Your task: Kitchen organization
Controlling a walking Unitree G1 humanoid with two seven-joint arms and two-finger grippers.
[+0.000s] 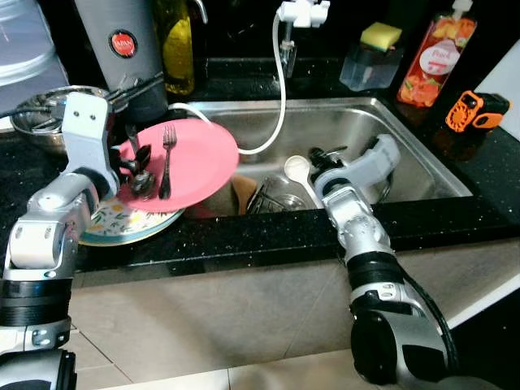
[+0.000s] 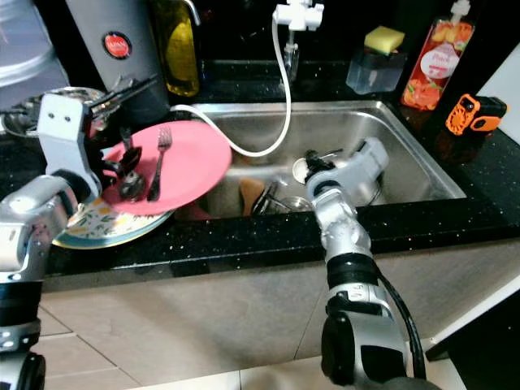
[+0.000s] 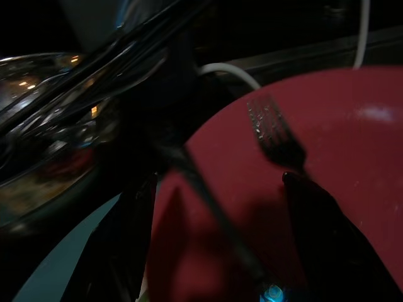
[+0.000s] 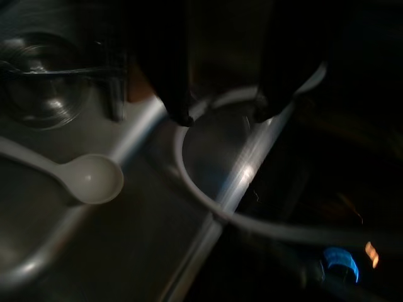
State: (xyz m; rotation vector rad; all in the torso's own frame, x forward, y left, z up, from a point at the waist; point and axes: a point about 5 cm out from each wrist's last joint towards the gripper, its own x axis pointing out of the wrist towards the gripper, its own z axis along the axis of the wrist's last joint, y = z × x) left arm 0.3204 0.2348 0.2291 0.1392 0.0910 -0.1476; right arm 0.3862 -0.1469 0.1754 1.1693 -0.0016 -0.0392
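- Left gripper (image 1: pixel 138 166), fingers spread, is poised over fork (image 1: pixel 167 158) on tilted pink plate (image 1: pixel 195 162); cutlery could be tipped off w/ a nudge.
- Right gripper (image 4: pixel 220 113), fingers parted, is held in sink (image 1: pixel 406 154) nr white spoon (image 4: pixel 91 179); hose (image 1: pixel 280 97) could be snagged.

Humanoid robot, two arms. Left arm (image 1: pixel 49 236): silver-grey cylindrical segments joined by black bands, a boxy pale-grey wrist block with two small dark screw holes on its face. Left gripper (image 1: pixel 136 166): two long black fingers. Right arm (image 1: pixel 366 244): matching silver segments with ribbed rings, a glossy black rounded shell at the upper arm, a black cable looped along its outer side. Right gripper (image 2: pixel 313 162): black fingers on a light-grey wrist housing.
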